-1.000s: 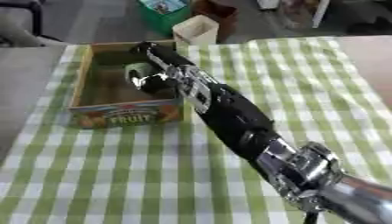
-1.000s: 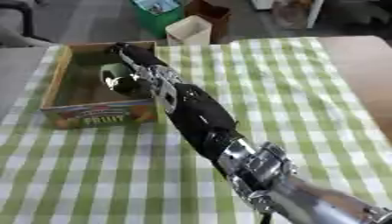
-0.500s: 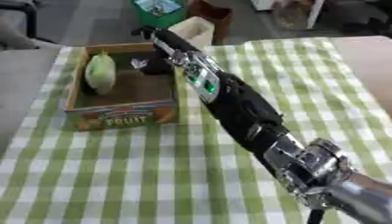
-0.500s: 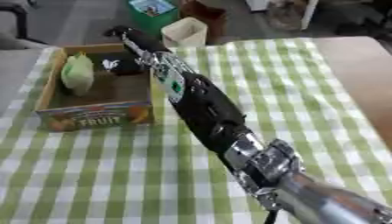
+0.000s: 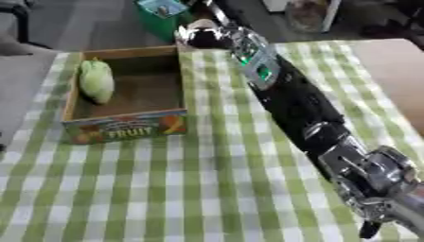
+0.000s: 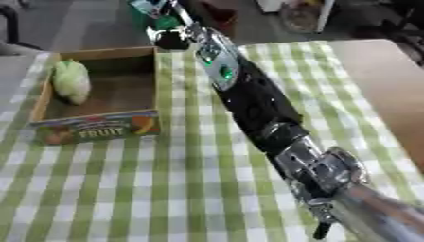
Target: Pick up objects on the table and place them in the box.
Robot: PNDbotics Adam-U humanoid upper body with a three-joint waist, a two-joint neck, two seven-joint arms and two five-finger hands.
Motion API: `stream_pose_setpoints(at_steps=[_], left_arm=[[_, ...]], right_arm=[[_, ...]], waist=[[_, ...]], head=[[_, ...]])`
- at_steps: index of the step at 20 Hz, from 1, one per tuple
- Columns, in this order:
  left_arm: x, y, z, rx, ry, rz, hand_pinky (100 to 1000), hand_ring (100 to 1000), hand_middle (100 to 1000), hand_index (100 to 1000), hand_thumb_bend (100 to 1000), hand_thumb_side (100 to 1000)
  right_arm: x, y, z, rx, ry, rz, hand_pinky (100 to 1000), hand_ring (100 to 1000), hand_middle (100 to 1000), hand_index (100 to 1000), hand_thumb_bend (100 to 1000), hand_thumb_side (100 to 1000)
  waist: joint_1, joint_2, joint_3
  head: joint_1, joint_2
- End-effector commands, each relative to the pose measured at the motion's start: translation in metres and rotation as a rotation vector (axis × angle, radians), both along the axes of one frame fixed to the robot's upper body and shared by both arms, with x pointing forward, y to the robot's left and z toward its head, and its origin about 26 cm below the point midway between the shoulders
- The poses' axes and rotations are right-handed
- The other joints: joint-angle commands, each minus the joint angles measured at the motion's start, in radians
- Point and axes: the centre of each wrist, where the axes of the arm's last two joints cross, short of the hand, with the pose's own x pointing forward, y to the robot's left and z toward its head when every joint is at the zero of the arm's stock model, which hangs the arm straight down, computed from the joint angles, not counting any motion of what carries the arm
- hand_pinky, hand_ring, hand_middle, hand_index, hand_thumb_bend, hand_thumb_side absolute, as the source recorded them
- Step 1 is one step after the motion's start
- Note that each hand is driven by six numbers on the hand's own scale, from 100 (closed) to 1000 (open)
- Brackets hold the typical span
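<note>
A cardboard box (image 5: 124, 128) printed FRUIT stands on the left of the green checked cloth (image 5: 182, 189). A pale green fruit (image 5: 95, 80) lies inside it against the left wall. My right arm (image 5: 294, 101) reaches from the lower right corner up across the cloth. Its hand (image 5: 201, 35) hangs blurred past the box's far right corner, at the table's far edge, apart from the fruit. The left hand shows only a dark fingertip, at the left edge of the left eye view.
A green bin (image 5: 162, 12) stands on the floor beyond the table's far edge. Bare wooden tabletop (image 5: 389, 61) lies to the right of the cloth. The cloth in front of the box carries nothing.
One second ago my right hand was over the box with the fruit. The fruit now lies in the box and the hand has pulled back, up and right past the far corner.
</note>
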Motion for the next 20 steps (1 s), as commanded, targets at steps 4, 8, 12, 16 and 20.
stream_pose_setpoints(at_steps=[4, 8, 12, 16, 20], left_arm=[[-0.001, 0.010, 0.010, 0.022, -0.030, 0.028, 770, 767, 727, 683, 222, 258], [-0.002, 0.011, 0.010, 0.022, -0.029, 0.033, 764, 766, 726, 683, 224, 259], [-0.002, 0.011, 0.009, 0.021, -0.027, 0.039, 755, 765, 726, 683, 226, 263], [-0.002, 0.012, 0.008, 0.022, -0.022, 0.042, 746, 765, 726, 683, 228, 268], [-0.003, 0.012, 0.007, 0.023, -0.017, 0.044, 743, 764, 726, 683, 229, 271]], right_arm=[[-0.023, -0.050, 0.032, 0.191, -0.101, -0.059, 686, 650, 672, 761, 100, 321], [-0.037, -0.075, 0.028, 0.254, -0.104, -0.096, 678, 641, 662, 756, 100, 341], [-0.049, -0.092, 0.022, 0.297, -0.099, -0.126, 674, 634, 652, 753, 100, 354], [-0.056, -0.105, 0.015, 0.331, -0.090, -0.154, 671, 630, 645, 748, 100, 368], [-0.059, -0.112, 0.009, 0.351, -0.077, -0.170, 671, 630, 644, 748, 100, 374]], waist=[[0.001, -0.015, -0.017], [0.001, -0.015, -0.030], [-0.001, -0.015, -0.041], [-0.005, -0.014, -0.055], [-0.010, -0.014, -0.064]], head=[[0.016, -0.005], [0.022, 0.003], [0.029, 0.027], [0.039, 0.056], [0.053, 0.083]])
